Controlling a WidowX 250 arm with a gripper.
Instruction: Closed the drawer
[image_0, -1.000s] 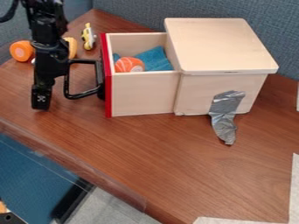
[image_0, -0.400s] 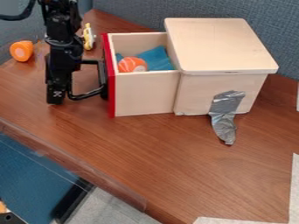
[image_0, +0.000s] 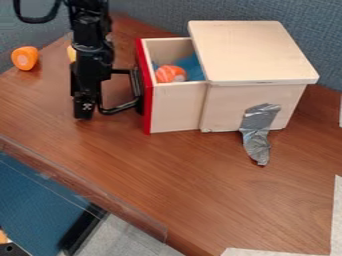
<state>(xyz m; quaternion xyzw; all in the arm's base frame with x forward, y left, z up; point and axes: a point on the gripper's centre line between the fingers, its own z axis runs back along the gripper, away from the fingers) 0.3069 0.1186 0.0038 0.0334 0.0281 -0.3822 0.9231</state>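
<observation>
My black gripper (image_0: 84, 111) hangs low at the left, against the outer side of the black handle (image_0: 120, 107) on the drawer's red front. The wooden drawer (image_0: 177, 107) stands partly out of the left side of the box (image_0: 250, 52). Inside it lie an orange ball with pale stripes (image_0: 169, 74) and a blue cloth (image_0: 192, 66). How the gripper's two sides stand to each other cannot be made out.
An orange round piece (image_0: 25, 58) lies at the far left of the brown table (image_0: 194, 180). Part of a yellow thing (image_0: 71, 53) shows beside the arm. Grey tape (image_0: 258, 132) runs from the box's front down to the table.
The gripper has moved right, and the drawer has slid further into the box with its ball and cloth. The yellow toy behind is now hidden by the arm.
</observation>
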